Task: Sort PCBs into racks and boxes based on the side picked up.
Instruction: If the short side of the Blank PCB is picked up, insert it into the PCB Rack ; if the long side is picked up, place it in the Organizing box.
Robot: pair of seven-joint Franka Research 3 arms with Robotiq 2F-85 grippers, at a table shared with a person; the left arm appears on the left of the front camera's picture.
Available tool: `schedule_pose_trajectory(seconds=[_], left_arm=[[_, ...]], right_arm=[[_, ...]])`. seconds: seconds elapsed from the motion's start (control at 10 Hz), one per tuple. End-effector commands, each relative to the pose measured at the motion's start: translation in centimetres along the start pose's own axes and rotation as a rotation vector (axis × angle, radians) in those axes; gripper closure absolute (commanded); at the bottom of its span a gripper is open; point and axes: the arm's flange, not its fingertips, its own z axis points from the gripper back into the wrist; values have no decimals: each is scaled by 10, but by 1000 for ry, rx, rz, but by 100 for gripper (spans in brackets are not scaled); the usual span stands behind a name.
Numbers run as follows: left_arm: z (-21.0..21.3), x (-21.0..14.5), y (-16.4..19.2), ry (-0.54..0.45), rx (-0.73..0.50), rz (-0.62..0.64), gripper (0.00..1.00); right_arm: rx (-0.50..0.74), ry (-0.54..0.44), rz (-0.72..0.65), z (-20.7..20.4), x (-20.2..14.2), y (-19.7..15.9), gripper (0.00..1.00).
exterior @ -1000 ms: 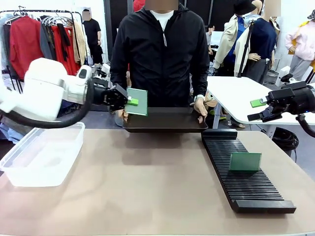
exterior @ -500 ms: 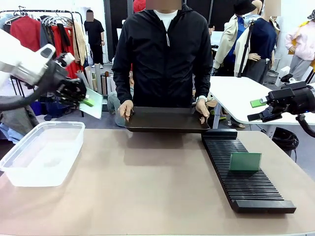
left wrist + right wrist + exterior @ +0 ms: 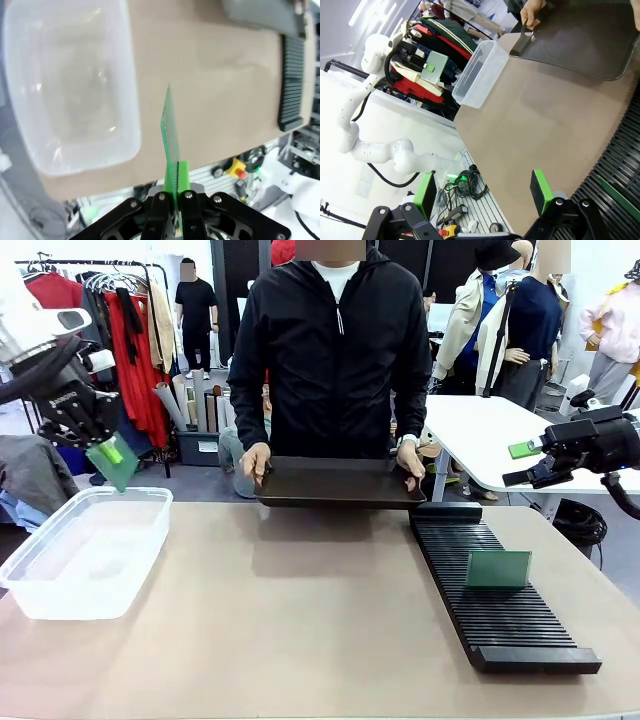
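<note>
Transfer from the person's dark flat tray [image 3: 337, 483] has brought my left gripper [image 3: 100, 447], pinching a thin green PCB [image 3: 115, 464], above the clear plastic tub [image 3: 88, 552], so I judge release is next.

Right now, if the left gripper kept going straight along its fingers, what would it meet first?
Probably the bare table just beside the clear box. The left gripper is shut on a green board, whose edge leads. Depth is unclear, so it might clip the box rim instead.

arms: white, rounded links, black cables | fingers [image 3: 541, 191]: black, green pads | person: black zip jacket [image 3: 335, 350]
</note>
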Motion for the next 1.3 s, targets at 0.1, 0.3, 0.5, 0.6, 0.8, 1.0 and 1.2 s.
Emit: schedule_pose_trajectory(seconds=[0.1, 0.3, 0.5, 0.6, 0.8, 1.0, 1.2], left_arm=[[19, 25, 2, 95, 156, 29, 100], [11, 29, 11, 97, 195, -72, 100], [-7, 31, 28, 55, 206, -164, 100], [-15, 31, 37, 54, 193, -178, 100], [-27, 38, 51, 42, 166, -194, 100], [-43, 51, 59, 21, 114, -234, 100], [-57, 60, 65, 8, 48, -261, 100]], right_arm=[[11, -1, 19, -1, 0, 1, 0], [11, -1, 19, -1, 0, 1, 0], [11, -1, 19, -1, 0, 1, 0], [11, -1, 19, -1, 0, 1, 0], [11, -1, 19, -1, 0, 1, 0], [11, -1, 19, -1, 0, 1, 0], [11, -1, 19, -1, 0, 1, 0]])
